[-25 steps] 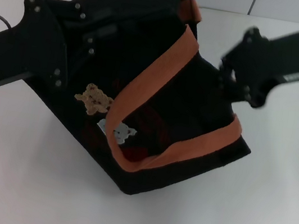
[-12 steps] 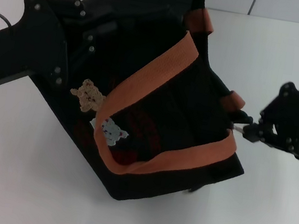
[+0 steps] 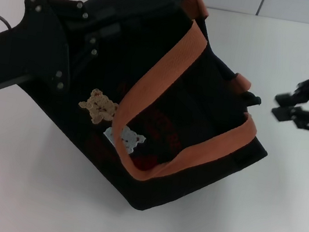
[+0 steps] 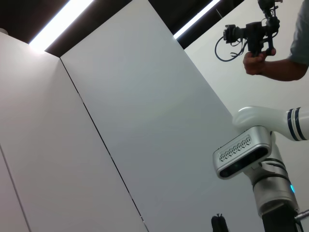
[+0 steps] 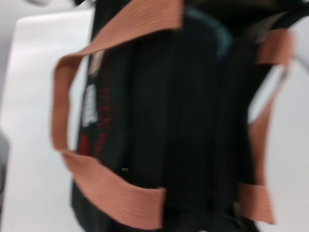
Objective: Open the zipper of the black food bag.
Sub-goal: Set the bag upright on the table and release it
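The black food bag [image 3: 160, 117] lies tipped on the white table [image 3: 277, 230] near its far edge, its long top running from the far left corner toward the right, with the zipper [image 3: 250, 99] end poking out at the bag's right end. The right gripper [image 3: 282, 107] hangs just beside that end, clear of it, fingers nearly shut and empty, with bare table around it. The left gripper [image 3: 82, 34] rests against the bag's far-left end; I cannot tell its fingers' state.
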Available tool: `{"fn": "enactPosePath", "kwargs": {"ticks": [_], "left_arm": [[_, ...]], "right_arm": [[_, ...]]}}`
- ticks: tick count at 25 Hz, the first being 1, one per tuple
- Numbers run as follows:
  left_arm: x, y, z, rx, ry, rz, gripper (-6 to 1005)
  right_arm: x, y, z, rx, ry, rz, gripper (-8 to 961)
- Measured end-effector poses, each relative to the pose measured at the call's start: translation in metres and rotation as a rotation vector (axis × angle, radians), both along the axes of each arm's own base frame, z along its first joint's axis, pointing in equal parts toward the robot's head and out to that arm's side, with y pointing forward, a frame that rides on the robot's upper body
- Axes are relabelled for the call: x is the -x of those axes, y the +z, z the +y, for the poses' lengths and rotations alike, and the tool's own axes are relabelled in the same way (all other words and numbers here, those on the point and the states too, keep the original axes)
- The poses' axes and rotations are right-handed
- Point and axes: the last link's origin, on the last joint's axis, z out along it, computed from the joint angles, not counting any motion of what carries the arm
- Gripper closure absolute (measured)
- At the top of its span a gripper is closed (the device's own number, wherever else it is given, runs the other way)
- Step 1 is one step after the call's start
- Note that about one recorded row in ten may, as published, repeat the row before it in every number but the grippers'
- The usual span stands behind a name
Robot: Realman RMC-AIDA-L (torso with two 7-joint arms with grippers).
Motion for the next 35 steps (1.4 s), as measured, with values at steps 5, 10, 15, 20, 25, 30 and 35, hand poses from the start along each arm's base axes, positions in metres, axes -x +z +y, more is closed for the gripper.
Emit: {"fn": "enactPosePath", "kwargs": {"ticks": [5, 10, 15, 20, 25, 30, 35], "left_arm": [[0.0, 0.0, 0.0, 0.001, 0.002, -0.002, 902], [-0.002, -0.001, 0.001, 0.004, -0.004, -0.003, 904], [-0.002, -0.001, 0.001, 0.005, -0.006, -0.004, 903], [-0.003, -0.002, 0.001, 0.006, -0.008, -0.004, 900], [-0.002, -0.002, 0.0, 0.007, -0.004, -0.005, 896], [0.001, -0.006, -0.003, 0.021, 0.017, -0.023, 893], [0.006, -0.016, -0.009, 0.036, 0.056, -0.039, 889]], "right_arm": [[-0.02, 0.004, 0.0, -0.05, 0.043, -0.03, 709], [-0.025, -0.004, 0.009, -0.087, 0.062, -0.035, 562], [-0.021, -0.026, 0.019, -0.064, 0.09, -0.043, 458], [-0.012, -0.05, 0.028, -0.071, 0.148, -0.013, 369], [-0.011, -0.062, 0.036, -0.116, 0.224, 0.006, 410], [-0.012, -0.062, 0.037, -0.139, 0.265, 0.052, 565], [-0.009, -0.039, 0.043, -0.255, 0.236, 0.087, 753]]}}
